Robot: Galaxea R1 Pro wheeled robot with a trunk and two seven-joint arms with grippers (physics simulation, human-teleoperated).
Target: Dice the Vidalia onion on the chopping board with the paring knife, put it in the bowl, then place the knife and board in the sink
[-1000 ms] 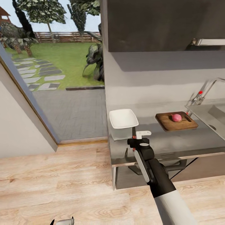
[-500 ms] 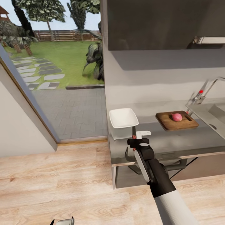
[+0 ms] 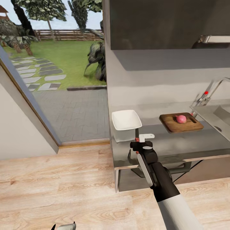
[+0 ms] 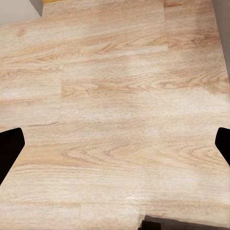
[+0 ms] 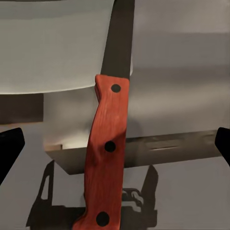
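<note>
The pinkish Vidalia onion [image 3: 181, 118] sits on the brown chopping board [image 3: 174, 126] on the grey countertop [image 3: 191, 143], just left of the sink [image 3: 220, 119]. The white square bowl [image 3: 126, 120] stands at the countertop's left end. The paring knife [image 5: 106, 153] has a red-brown riveted handle, and its dark blade [image 3: 137, 131] points at the bowl's right side. My right gripper [image 3: 138, 138] [image 5: 115, 153] is open, its fingertips wide apart on either side of the handle without touching it. My left gripper [image 4: 115, 148] hangs open low over the wood floor.
The chrome tap [image 3: 209, 92] with a red knob rises behind the sink. A dark upper cabinet [image 3: 166, 25] hangs over the counter. Left of the counter's end, a glass wall [image 3: 64, 80] looks onto a garden. Pale wood floor [image 3: 64, 185] lies before the counter.
The head camera has drifted very slightly. My right arm, the knife, the onion and the board have not moved.
</note>
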